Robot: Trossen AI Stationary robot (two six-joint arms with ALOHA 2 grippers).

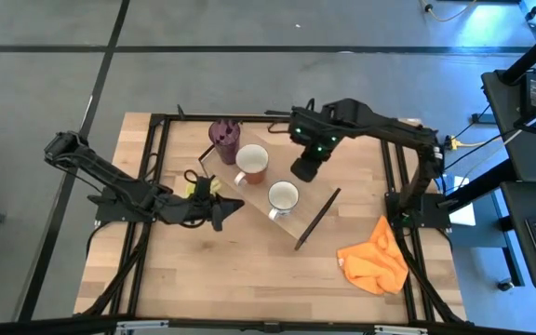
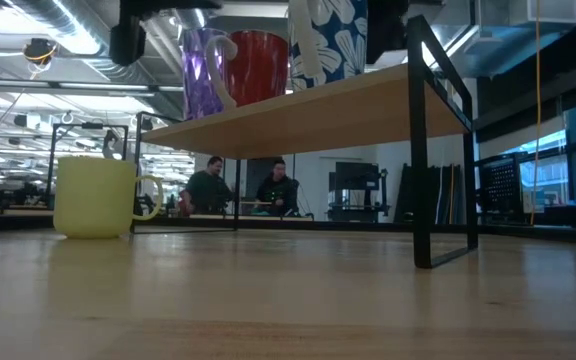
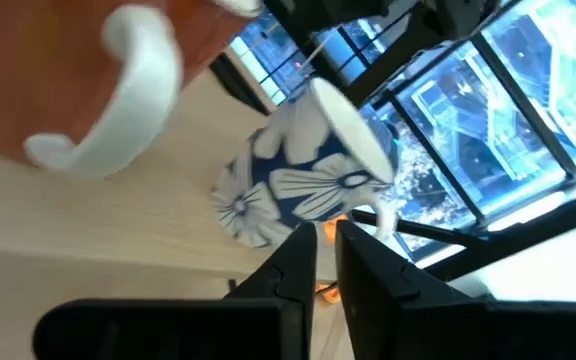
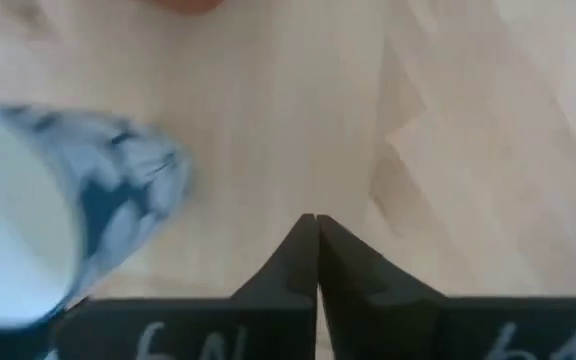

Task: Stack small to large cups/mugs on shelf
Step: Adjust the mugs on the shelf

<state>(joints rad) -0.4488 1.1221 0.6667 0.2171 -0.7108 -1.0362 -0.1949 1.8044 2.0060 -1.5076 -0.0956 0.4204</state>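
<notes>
The yellow-green mug (image 2: 96, 196) stands on the tabletop (image 2: 288, 300) beside the shelf (image 2: 318, 110). Left end effector (image 1: 220, 212) is nearly closed, empty; right end effector (image 1: 303, 168) is closed, empty, above the shelf.

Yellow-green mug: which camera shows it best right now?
The low view: the yellow-green mug stands whole and upright on the tabletop, handle visible, left of the shelf. The high view shows only a yellow sliver behind the left gripper. Neither wrist view shows it.
</notes>
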